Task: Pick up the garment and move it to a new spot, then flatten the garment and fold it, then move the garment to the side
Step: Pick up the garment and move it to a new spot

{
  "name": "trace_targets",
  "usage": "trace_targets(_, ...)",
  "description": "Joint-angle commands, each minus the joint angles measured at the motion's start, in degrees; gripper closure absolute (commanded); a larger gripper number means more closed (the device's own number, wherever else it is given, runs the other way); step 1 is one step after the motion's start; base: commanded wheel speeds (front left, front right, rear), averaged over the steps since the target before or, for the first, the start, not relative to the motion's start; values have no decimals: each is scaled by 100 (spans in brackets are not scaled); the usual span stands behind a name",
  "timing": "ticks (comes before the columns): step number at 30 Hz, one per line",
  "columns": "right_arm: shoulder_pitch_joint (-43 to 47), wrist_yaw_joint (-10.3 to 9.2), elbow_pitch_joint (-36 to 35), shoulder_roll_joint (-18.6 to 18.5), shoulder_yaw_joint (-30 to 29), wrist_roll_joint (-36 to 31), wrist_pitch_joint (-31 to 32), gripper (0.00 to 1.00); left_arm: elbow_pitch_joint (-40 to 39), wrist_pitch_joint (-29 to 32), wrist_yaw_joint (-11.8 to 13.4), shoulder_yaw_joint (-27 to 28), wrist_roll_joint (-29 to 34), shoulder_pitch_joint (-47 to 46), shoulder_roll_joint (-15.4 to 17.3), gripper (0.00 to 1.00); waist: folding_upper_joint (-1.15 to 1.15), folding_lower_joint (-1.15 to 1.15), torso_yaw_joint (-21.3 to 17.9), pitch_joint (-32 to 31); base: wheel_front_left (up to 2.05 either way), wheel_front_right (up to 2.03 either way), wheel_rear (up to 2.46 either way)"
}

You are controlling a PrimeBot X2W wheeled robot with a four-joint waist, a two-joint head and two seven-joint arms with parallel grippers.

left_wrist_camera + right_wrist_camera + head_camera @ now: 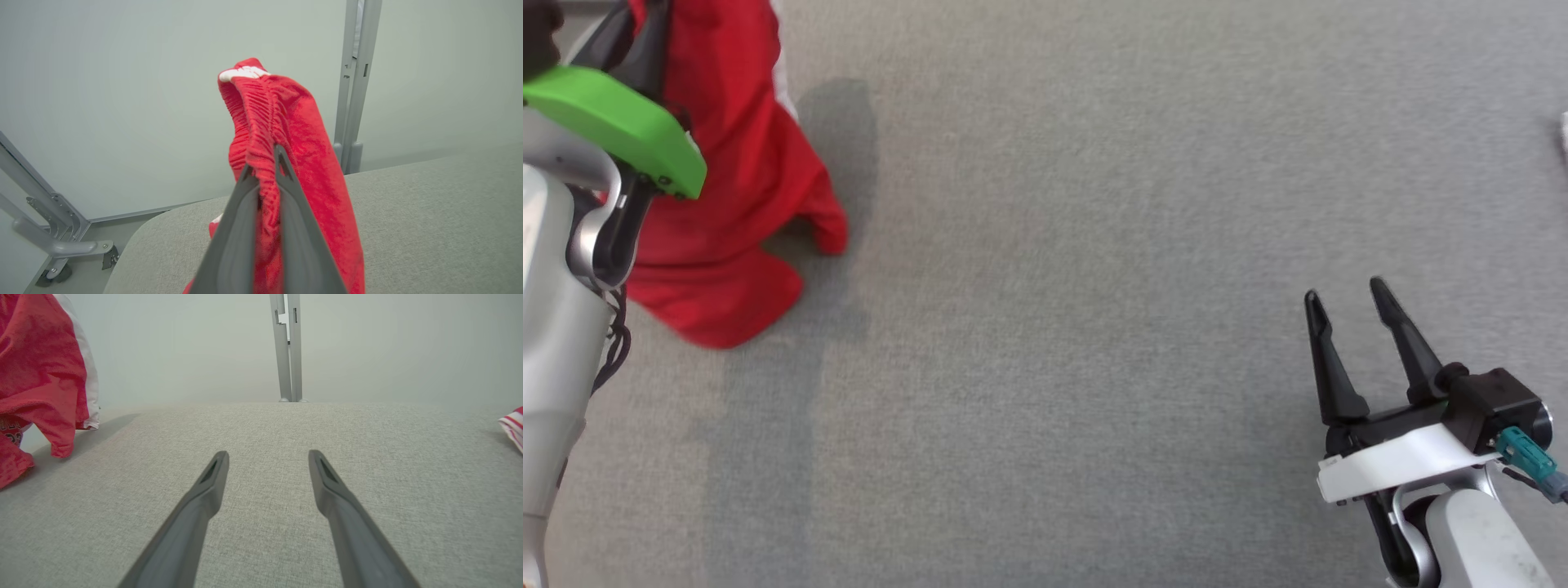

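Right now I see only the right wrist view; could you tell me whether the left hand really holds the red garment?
Observer: Yes, the left hand is shut on the garment, pinching a gathered, ribbed edge.
Operator: Thank you. Is the cloth clear of the table?
Observer: Not fully; in the head view its lower folds seem to rest on the table.
Operator: How far off is my right hand?
Observer: The right hand is open at that view's lower right, well apart from the garment at upper left.
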Motion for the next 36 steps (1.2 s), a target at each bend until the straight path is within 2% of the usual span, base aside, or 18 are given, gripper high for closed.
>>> trace_targets(1,115,-4,34,70,8,35,-2,0,-279,85,14,-50,-77,72,57,100,0,0,-765,-867,0,0,0)
trace_targets(5,227,-4,70,220,9,37,-3,0,-1218,202,14,-151,-214,54,56,100,0,0,-1213,-1115,0,0,0)
trace_targets(9,266,-4,51,310,-48,44,-3,0,-2005,190,41,-242,-224,111,-77,100,0,0,-1616,-1240,0,0,0)
trace_targets(14,302,-4,-6,350,-74,34,-2,0,-2446,72,151,-479,-163,400,-377,100,0,0,-1926,-1304,0,0,0)
trace_targets(20,357,-4,-43,364,-136,33,-3,0,-2233,-606,119,-1123,178,1301,-789,100,0,0,-2015,-1315,0,0,0)
trace_targets(25,409,-4,-17,378,-154,45,-3,0,-1738,-988,81,-1586,462,2577,-1160,100,0,0,-2009,-1320,0,0,0)
trace_targets(31,534,-4,-38,332,-270,38,-2,0,-1593,-1005,24,-1584,1152,3637,-1432,100,0,0,-1759,-1336,0,0,0)
trace_targets(32,555,-4,-20,327,-274,45,-3,0,-1582,-1000,17,-1504,1194,3803,-1487,97,0,0,-1696,-1356,0,0,0)
trace_targets(33,563,-4,-9,323,-264,48,-2,0,-1647,-1000,15,-1421,1224,3889,-1537,69,0,0,-1655,-1367,0,0,0)
trace_targets(34,591,-4,-1,316,-272,49,-3,0,-1701,-1001,9,-1318,1282,3974,-1594,0,0,0,-1583,-1394,0,0,0)
trace_targets(36,666,-4,11,306,-299,49,-3,0,-1869,-1000,3,-1318,1318,4176,-1682,0,0,0,-1446,-1465,0,0,0)
